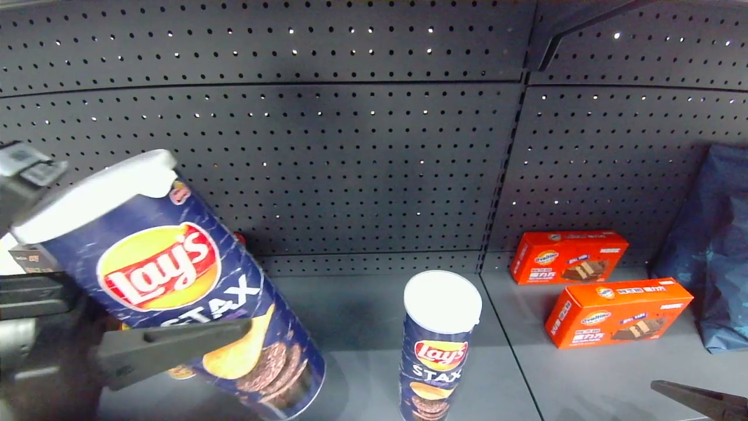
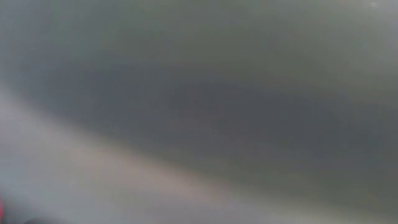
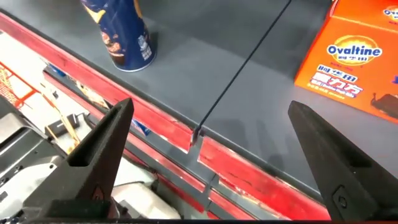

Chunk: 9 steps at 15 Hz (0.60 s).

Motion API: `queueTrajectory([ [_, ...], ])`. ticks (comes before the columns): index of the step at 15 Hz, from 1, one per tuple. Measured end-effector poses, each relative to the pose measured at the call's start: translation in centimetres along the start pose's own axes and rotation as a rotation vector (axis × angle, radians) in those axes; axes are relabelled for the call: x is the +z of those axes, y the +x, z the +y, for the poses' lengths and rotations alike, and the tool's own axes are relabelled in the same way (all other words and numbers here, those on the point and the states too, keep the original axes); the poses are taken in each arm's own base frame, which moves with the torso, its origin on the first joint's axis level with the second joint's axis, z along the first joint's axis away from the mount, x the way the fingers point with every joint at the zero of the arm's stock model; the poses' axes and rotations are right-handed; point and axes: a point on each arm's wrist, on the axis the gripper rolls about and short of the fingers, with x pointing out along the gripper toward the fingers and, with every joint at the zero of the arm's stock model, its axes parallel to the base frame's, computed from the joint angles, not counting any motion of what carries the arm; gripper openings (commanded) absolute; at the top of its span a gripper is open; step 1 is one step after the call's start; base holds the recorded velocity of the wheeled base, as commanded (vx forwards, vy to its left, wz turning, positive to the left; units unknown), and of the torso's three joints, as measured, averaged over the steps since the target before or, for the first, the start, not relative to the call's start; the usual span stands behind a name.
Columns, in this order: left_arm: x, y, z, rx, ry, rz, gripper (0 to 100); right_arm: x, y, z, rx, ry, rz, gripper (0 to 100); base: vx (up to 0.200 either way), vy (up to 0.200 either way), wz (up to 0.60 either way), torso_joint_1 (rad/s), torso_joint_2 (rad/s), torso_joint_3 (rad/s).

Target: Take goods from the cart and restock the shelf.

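Left gripper (image 1: 193, 342): clamped on a tilted chips can (image 1: 169, 275), held over the shelf (image 1: 362, 316) at its left. Right gripper (image 3: 211, 109): spread wide, empty, above the shelf's front edge. Second can (image 1: 438, 345) stood upright mid-shelf. Rear box (image 1: 570, 256) and front box (image 1: 616, 313), orange, lay right, beside a blue bag (image 1: 719, 251).
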Motion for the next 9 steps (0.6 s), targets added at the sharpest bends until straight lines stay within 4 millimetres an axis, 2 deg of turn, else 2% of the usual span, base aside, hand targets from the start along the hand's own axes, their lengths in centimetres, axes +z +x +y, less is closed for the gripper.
queueTrajectory([
  [5,-0.7,5.8,5.1,-0.054,0.107,0.058,0,-0.7,-0.6,0.0,0.001,0.007,-0.016,100,0.000,0.000,0.00,0.000,0.00,0.000],
  [9,0.6,9.9,8.5,-0.072,0.138,0.063,0,-0.8,-0.9,0.0,0.007,0.032,-0.027,100,0.000,0.000,0.00,0.000,0.00,0.000],
])
